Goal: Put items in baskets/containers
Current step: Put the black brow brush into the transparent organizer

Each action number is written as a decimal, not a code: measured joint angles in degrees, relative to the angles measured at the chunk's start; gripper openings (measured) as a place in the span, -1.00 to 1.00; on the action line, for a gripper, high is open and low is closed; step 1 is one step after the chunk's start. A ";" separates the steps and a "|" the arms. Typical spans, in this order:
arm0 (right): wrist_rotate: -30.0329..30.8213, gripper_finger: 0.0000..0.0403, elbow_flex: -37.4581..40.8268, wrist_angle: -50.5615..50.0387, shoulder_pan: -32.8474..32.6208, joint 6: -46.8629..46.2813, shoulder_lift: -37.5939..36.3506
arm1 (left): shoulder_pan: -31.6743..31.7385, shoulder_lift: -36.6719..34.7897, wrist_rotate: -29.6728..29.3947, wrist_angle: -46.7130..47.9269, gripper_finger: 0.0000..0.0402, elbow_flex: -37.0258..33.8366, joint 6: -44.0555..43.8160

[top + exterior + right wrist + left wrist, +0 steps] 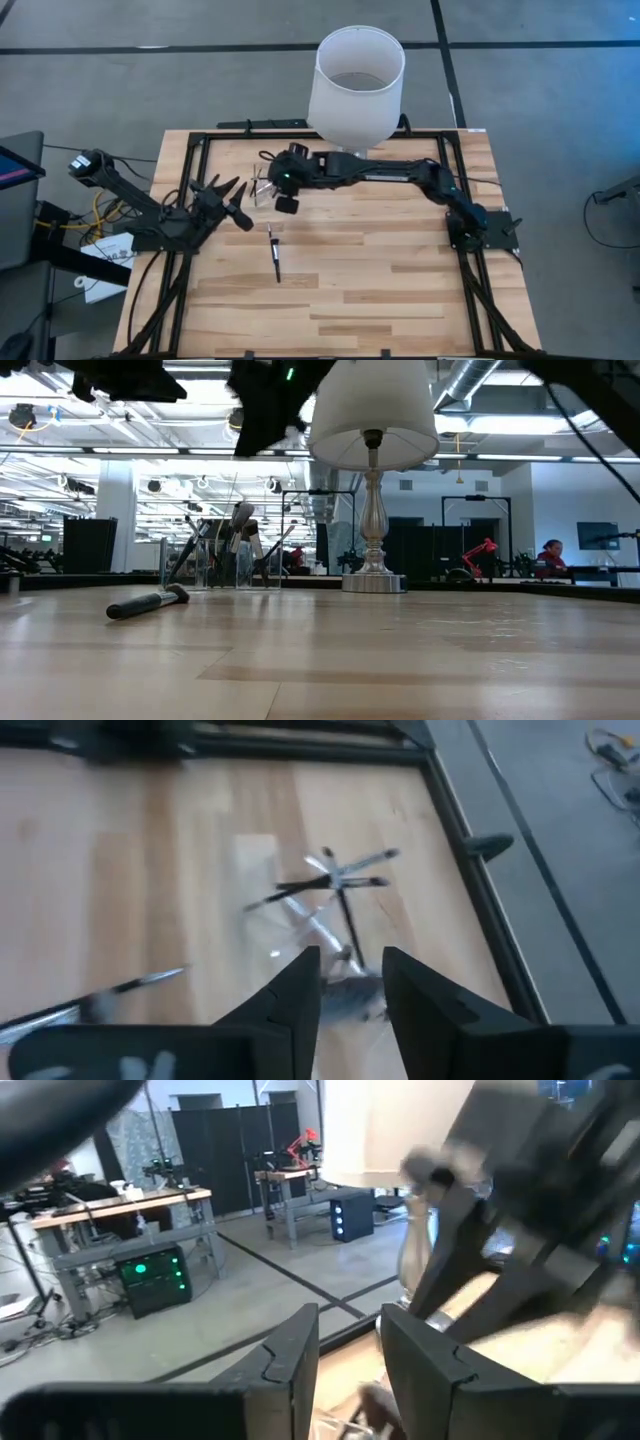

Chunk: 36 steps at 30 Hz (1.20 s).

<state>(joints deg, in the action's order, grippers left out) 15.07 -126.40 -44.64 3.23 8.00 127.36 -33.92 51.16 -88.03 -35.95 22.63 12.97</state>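
We hover our right gripper (350, 982) — fingers slightly apart, empty — above the clear case (263, 187) holding several brushes; one brush (274, 253) lies mid-table. Next, our left gripper (232, 203), fingers parted, should fetch it.

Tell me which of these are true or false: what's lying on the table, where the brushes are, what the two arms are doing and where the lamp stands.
1. One makeup brush lies alone on the bare wood. True.
2. The clear container is empty. False: several brushes stand in it, leaning outward.
3. The right gripper hangs above the clear container. True: the right wrist view looks down on it past its slightly parted fingers.
4. The left gripper is holding a brush. False: nothing shows between its parted fingers.
5. The lamp stands at the table's near edge. False: it stands at the far edge, beside the right arm.
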 joint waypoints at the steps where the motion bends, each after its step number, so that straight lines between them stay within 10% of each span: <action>1: 0.00 -0.48 -0.01 -1.67 -0.71 -0.33 -1.33 | -0.40 0.85 -0.01 0.06 -0.46 0.00 -0.61; 17: 0.33 -0.48 0.32 -23.99 -14.45 -31.95 -3.58 | -4.69 23.63 22.70 1.24 -0.46 0.00 -36.67; 22: 1.28 -0.48 0.44 -27.46 -18.83 -34.13 0.80 | -4.13 27.59 41.30 7.44 -0.46 0.02 -54.40; 28: 2.86 -0.48 0.36 -28.45 -21.42 -38.02 1.15 | -1.48 29.01 49.91 22.79 -0.46 -0.04 -78.65; 36: 4.95 -0.48 0.36 -28.81 -21.89 -36.81 0.21 | 7.93 29.63 59.57 25.87 -0.46 0.01 -83.98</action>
<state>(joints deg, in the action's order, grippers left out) 20.02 -126.04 -73.45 -18.66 -28.80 127.57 -25.98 80.79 -28.46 -10.09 22.64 -71.01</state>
